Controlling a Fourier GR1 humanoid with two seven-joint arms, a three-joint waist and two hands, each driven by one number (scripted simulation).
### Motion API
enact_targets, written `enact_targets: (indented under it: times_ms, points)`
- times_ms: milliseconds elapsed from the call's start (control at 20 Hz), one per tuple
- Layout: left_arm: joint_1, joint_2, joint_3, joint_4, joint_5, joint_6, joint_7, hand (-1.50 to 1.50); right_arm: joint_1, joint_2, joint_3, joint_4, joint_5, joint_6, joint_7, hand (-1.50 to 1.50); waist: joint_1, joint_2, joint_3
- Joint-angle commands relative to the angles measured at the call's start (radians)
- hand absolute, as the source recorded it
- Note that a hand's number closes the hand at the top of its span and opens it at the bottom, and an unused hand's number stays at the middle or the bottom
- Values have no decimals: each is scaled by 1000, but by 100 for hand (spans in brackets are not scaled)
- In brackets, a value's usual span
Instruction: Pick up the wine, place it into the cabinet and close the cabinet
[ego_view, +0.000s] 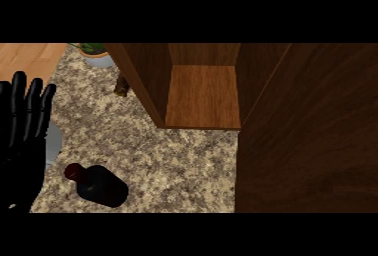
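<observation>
A dark wine bottle with a dark red top stands on the speckled granite counter at the lower left. My left hand is at the left edge, fingers straight and pointing up, resting a little to the left of and above the bottle without touching it. The wooden cabinet stands at the back, its inside shelf bare. Its open door fills the right side of the view. My right hand shows nowhere.
A pot with a green plant sits at the counter's back left corner. A small dark object stands just left of the cabinet's side wall. A pale wooden floor shows beyond the counter at the upper left.
</observation>
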Motion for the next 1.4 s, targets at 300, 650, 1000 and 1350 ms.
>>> enact_targets:
  times_ms: [300, 650, 1000, 1350]
  points:
    - [-31, -89, -152, 139, -22, 83, 340, -150, 115, -17, 168, -93, -96, 169, 24, -150, -56, -15, -22]
    - [-221, -92, -298, 4, -119, 315, 684, -150, 221, -61, 207, -362, -158, 171, 213, -150, -47, -21, -22]
    - [-242, -93, -528, -96, -319, 485, 861, -150, 277, -49, 255, -507, -149, 139, 306, -150, -42, -21, -22]
    - [-442, -93, -545, -84, -421, 576, 1105, -150, 309, -65, 283, -602, -151, 119, 362, -150, -49, -24, -22]
